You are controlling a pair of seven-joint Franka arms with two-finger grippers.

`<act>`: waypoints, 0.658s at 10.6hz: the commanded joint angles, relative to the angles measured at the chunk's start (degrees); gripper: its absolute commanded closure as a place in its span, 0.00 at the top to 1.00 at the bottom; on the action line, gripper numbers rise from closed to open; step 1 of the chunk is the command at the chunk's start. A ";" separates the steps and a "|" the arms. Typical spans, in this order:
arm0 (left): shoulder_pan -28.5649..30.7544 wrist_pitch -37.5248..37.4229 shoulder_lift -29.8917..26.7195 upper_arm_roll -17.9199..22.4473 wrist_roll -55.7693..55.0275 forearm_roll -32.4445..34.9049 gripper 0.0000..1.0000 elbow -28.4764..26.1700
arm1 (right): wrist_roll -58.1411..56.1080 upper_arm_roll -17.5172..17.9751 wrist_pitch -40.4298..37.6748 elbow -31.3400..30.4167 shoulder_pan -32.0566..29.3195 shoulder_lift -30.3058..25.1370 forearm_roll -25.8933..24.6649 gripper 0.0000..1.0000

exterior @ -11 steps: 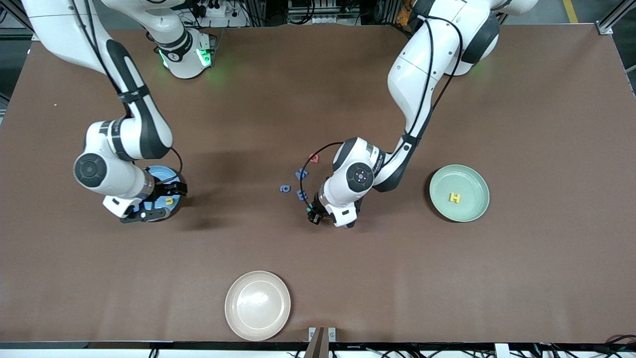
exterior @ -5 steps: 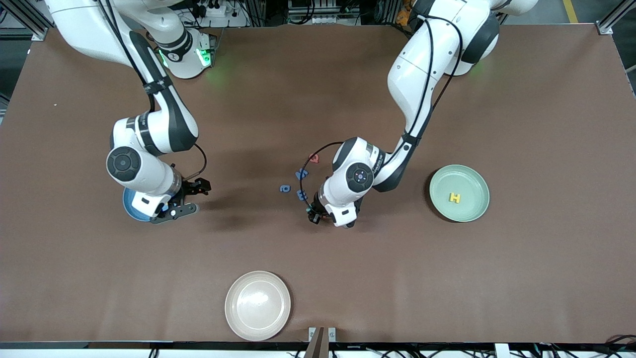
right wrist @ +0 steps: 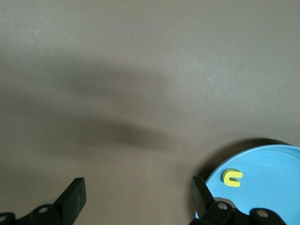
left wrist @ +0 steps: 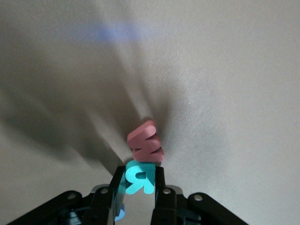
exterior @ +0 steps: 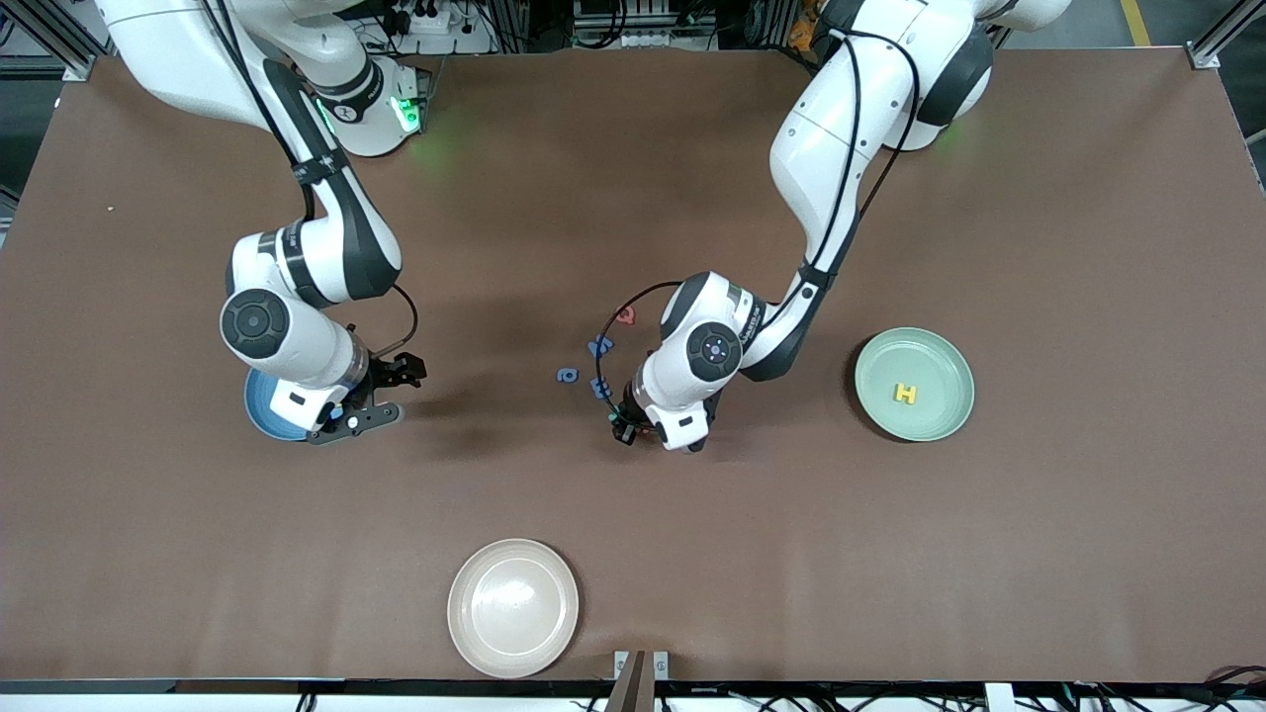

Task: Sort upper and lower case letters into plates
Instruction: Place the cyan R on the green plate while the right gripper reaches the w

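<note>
Left gripper (left wrist: 137, 199) is down at the bench (exterior: 1039, 554), clenched on a teal letter R (left wrist: 136, 177) beside a red W (left wrist: 146, 142). Right gripper (right wrist: 136, 199) hangs released beside the blue plate (right wrist: 267, 164) holding a yellow letter (right wrist: 232, 177). Yellow H (exterior: 904, 394) lies in the green plate (exterior: 945, 361).

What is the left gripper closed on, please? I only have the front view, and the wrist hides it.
Observer: The left gripper, low over the table's middle, is shut on a teal letter R.
Operator: Is anything close to it?
Observer: A red letter W stands tilted right beside the R; contact is unclear.
Operator: What is in the blue plate under the right arm?
Observer: One yellow u-shaped letter in the blue plate; the open right gripper hangs over the table just beside that plate.
</note>
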 commanded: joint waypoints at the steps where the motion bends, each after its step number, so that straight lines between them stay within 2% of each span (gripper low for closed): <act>1: -1.32 -4.03 -2.27 0.95 -0.02 -1.21 0.00 0.90 | -0.18 -0.14 -0.86 1.95 1.75 0.33 -0.02 1.00; 4: 1.39 -13.16 -9.04 0.52 3.04 5.81 0.00 0.63 | -0.18 -0.14 -0.86 4.59 3.95 1.74 -0.02 1.00; 6: 4.21 -18.88 -13.17 -0.28 12.77 6.44 0.00 -0.50 | -0.09 -0.14 -0.86 8.00 6.92 3.66 -0.02 1.00; 7: 5.35 -22.74 -15.11 -0.45 18.21 9.58 0.00 -0.68 | -0.18 -0.14 -0.86 10.89 8.94 5.51 -0.02 1.00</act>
